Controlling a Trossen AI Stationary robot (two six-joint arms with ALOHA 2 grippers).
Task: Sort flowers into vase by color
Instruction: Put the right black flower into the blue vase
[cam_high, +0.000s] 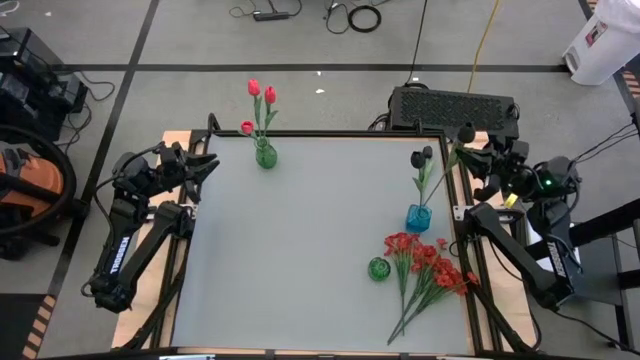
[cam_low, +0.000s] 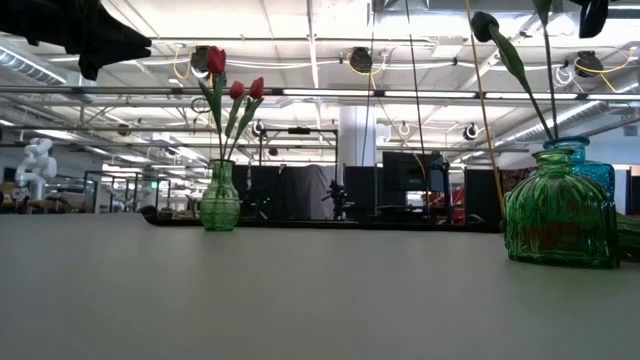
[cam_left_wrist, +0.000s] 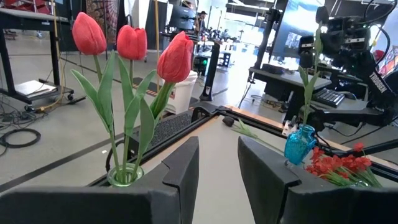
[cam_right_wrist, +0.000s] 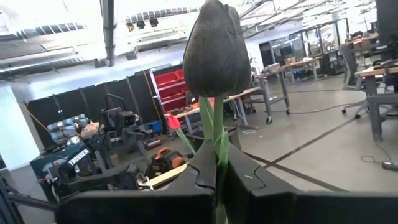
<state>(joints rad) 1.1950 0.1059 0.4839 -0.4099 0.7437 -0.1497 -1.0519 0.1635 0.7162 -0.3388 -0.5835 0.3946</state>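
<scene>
Three red tulips (cam_high: 260, 100) stand in a green vase (cam_high: 265, 155) at the table's far left; they also show in the left wrist view (cam_left_wrist: 130, 43). My left gripper (cam_high: 205, 165) is open and touches nothing, left of that vase. A black tulip (cam_high: 420, 157) stands in the blue vase (cam_high: 418, 217) on the right. My right gripper (cam_high: 465, 140) is shut on a second black tulip (cam_right_wrist: 216, 50) above and just right of the blue vase. A small green vase (cam_high: 378, 268) stands without flowers. The bunch of red blossoms (cam_high: 430, 265) lies flat beside it. My right gripper pinches the second black tulip's green stem (cam_right_wrist: 217, 146) between its two fingers, just below the bud. The bud stands upright above the fingers. In the low view the stem (cam_low: 550, 70) runs down to the blue vase (cam_low: 585, 160); its lower end is hidden.
The table's middle and near left are bare grey surface. A black keyboard-like box (cam_high: 455, 105) sits beyond the far edge. The red bunch's stems (cam_high: 405, 320) reach toward the near right edge. Cables lie on the floor beyond the table.
</scene>
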